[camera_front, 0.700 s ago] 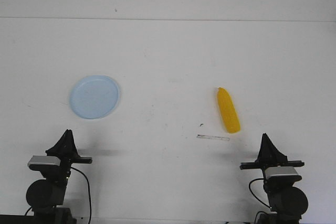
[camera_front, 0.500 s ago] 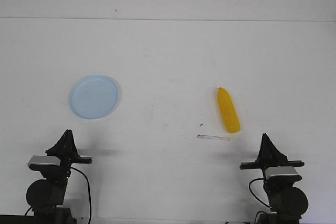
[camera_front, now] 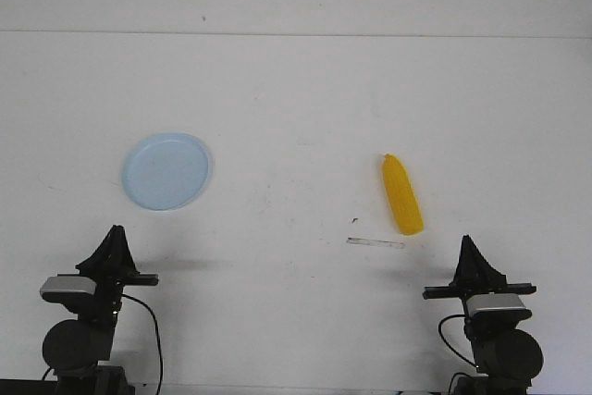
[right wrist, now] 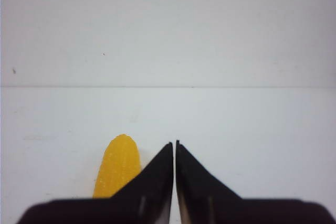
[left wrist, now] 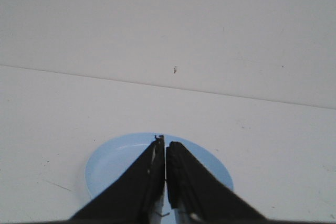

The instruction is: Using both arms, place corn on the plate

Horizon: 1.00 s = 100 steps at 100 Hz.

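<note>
Both my claws are parked low at the near counter (camera_front: 305, 99) edge, nothing started. Left claw (camera_front: 115, 233) pinched closed, empty, aimed at the plate (camera_front: 167, 171); right claw (camera_front: 467, 243) also closed, empty, corn (camera_front: 402, 194) lying just ahead, well apart from the plate. Right wrist view shows the corn's (right wrist: 117, 166) bumpy kernels; front doesn't.

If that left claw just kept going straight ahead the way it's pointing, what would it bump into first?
Most likely the plate. In the left wrist view the left gripper, its jaws shut, points right over it, and in the front view the plate lies straight ahead of it. How high the tips ride is unclear, so they might pass above.
</note>
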### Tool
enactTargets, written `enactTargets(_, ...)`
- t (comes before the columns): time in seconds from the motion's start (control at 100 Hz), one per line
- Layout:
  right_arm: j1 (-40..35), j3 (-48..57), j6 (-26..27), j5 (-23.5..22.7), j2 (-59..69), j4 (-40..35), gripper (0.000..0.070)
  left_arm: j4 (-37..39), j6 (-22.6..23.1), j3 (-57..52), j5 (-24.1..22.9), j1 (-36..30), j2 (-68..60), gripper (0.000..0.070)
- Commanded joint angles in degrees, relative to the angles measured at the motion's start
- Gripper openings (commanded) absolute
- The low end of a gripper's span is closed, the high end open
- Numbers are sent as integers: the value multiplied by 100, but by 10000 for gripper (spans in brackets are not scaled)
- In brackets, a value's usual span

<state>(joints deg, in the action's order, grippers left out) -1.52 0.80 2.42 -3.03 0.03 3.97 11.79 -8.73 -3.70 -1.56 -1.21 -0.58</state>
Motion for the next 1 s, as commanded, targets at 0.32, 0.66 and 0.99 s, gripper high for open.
enactTargets(0.32, -13, -7, 57, 4, 2, 55, 5, -1008, 1276, -2131, -44, 2, -1624, 1)
enactTargets(0.66, -13, -7, 57, 4, 2, 55, 5, -2461, 1115, -4109, -35, 4, -4752, 1)
enactTargets(0.99, -13, -7, 57, 4, 2, 55, 5, -3375, -1360, -5204, 2142, 970, -6889, 2)
